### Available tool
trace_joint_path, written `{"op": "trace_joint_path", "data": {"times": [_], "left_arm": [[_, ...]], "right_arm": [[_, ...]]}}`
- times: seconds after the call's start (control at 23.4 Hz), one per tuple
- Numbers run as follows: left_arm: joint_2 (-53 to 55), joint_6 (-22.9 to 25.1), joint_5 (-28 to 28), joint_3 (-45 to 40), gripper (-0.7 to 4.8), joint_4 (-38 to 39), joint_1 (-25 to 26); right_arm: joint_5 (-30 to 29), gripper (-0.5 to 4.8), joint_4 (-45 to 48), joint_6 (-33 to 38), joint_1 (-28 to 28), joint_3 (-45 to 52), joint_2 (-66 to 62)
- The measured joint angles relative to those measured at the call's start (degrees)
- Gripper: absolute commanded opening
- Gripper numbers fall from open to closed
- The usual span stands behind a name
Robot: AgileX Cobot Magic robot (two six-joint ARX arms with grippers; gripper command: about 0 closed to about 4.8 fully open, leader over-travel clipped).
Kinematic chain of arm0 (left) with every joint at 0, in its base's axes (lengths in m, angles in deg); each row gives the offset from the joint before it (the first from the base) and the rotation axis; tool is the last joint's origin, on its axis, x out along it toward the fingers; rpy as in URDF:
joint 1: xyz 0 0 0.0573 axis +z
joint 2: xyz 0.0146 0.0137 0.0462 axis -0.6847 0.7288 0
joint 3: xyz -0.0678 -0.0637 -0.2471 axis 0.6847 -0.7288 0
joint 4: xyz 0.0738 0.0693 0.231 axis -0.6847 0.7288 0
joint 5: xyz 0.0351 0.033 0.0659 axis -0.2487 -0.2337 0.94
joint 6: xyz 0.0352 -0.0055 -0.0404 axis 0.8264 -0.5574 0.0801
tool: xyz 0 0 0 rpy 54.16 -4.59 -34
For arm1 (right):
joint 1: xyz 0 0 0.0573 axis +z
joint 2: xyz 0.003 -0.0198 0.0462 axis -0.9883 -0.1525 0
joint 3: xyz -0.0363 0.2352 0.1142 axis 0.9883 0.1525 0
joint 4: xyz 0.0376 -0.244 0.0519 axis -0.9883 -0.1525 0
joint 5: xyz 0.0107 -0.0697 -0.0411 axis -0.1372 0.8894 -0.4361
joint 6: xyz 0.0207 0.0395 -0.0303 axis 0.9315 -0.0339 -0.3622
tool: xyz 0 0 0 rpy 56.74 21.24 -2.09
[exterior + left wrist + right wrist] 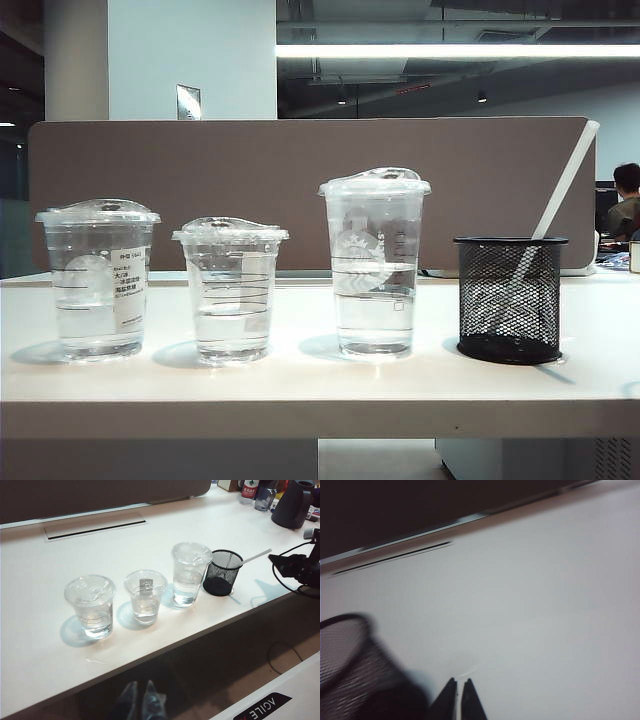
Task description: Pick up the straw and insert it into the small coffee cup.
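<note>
Nearest you, a row on the white table (300,385): a wide clear labelled cup (98,280), the shortest clear lidded coffee cup (230,290) and the tallest clear logo cup (374,265), each part-filled with clear liquid. The long white straw (560,190) leans in the black mesh holder (509,298) at the right end. Your left pincer (141,705) hangs well above table height, tips nearly together; your right pincer (459,700) hovers beside the holder, pressed almost together, empty. A grey-brown partition (250,170) stands behind.

The small coffee cup (231,290) is clear glossy plastic, the straw (562,185) smooth white, the holder (509,298) black wire mesh, the surface (300,385) matt white.
</note>
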Motion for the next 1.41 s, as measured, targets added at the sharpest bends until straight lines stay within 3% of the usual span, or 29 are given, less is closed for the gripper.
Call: {"op": "trace_joint_path", "data": {"times": [0.13,0.3,0.39,0.64,0.73,1.41], "left_arm": [[0.0,0.0,0.0,0.0,0.22,0.0,0.0],[0.0,0.0,0.0,0.0,0.22,0.0,0.0],[0.0,0.0,0.0,0.0,0.22,0.0,0.0],[0.0,0.0,1.0,0.0,0.22,0.0,0.0],[0.0,0.0,1.0,0.0,0.22,0.0,0.0],[0.0,0.0,1.0,0.0,0.22,0.0,0.0]], "right_arm": [[0.4,0.59,0.5,0.0,4.6,0.0,-0.1],[2.1,0.62,1.4,0.0,9.8,0.0,-0.1],[2.2,1.13,1.4,0.0,12.0,0.0,-0.1],[3.1,1.23,1.4,-0.2,18.2,0.0,-0.1],[3.1,1.60,1.4,-0.3,20.1,0.0,-0.1],[6.1,1.56,5.9,-0.3,20.9,-0.2,-0.1]]}}
